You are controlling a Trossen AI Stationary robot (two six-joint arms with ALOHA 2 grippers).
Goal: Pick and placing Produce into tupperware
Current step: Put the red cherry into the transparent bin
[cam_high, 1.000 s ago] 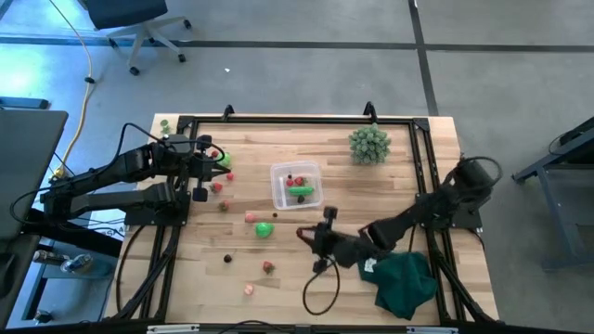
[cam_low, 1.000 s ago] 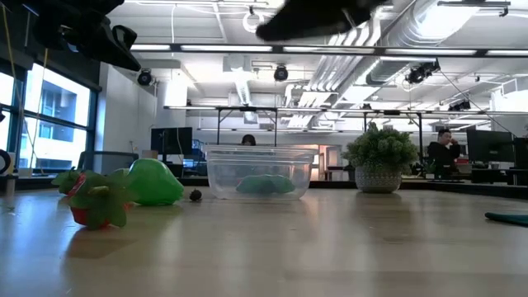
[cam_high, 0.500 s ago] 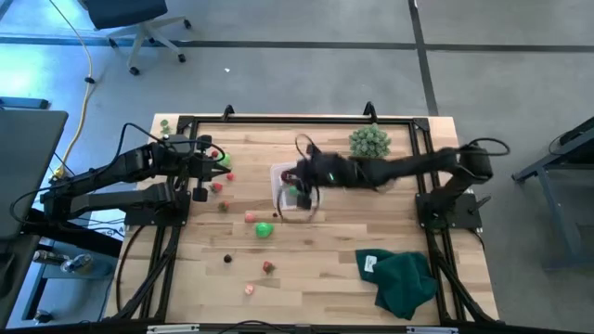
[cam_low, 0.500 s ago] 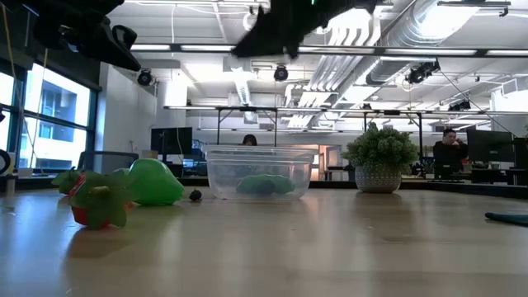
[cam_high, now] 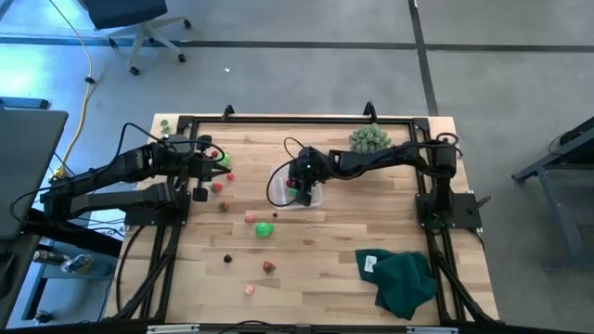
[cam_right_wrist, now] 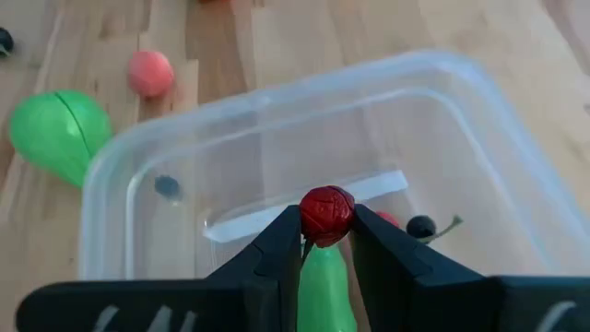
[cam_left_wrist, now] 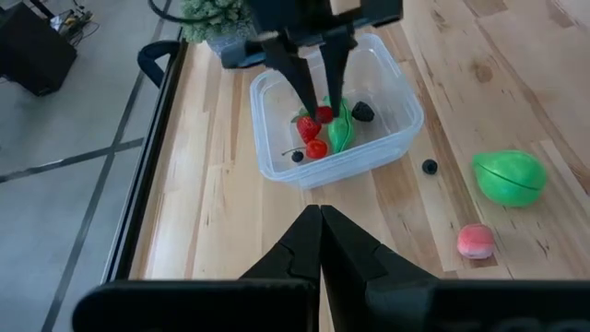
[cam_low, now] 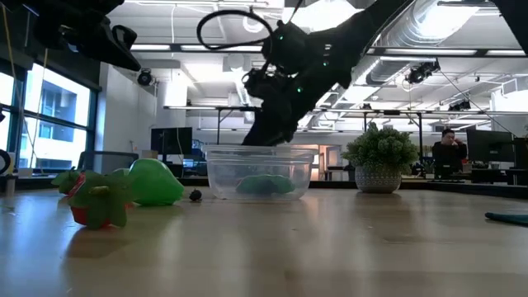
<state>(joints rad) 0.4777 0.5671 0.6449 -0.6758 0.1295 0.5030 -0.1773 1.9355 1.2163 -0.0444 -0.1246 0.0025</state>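
Two arms: you have the right one reaching across the bench [cam_high: 371, 223] over the container, the left one parked at the bench's left edge.
Right tool [cam_right_wrist: 324, 242]: clenched on a red berry [cam_right_wrist: 325, 214]; you see it poised just above the open tupperware [cam_high: 278, 178], fingers [cam_left_wrist: 295, 72] pointing down into it.
Left tool [cam_left_wrist: 320, 242]: fingers pressed together, holding nothing, aimed toward the tupperware from well apart.
Tupperware contents: a green elongated piece [cam_left_wrist: 339, 132], two red bits [cam_left_wrist: 311, 138] and a dark berry [cam_left_wrist: 363, 112]; a second small dark bit seems to lie near one wall, though you cannot tell it clearly.
Loose produce: a green ball [cam_high: 264, 229] and a pink piece [cam_high: 249, 217] near the tupperware, further red and pink bits scattered toward the bench's left and front.
Other items: a bushy ball [cam_high: 369, 139] at the far side, a dark green cloth [cam_high: 404, 280] at the front right.
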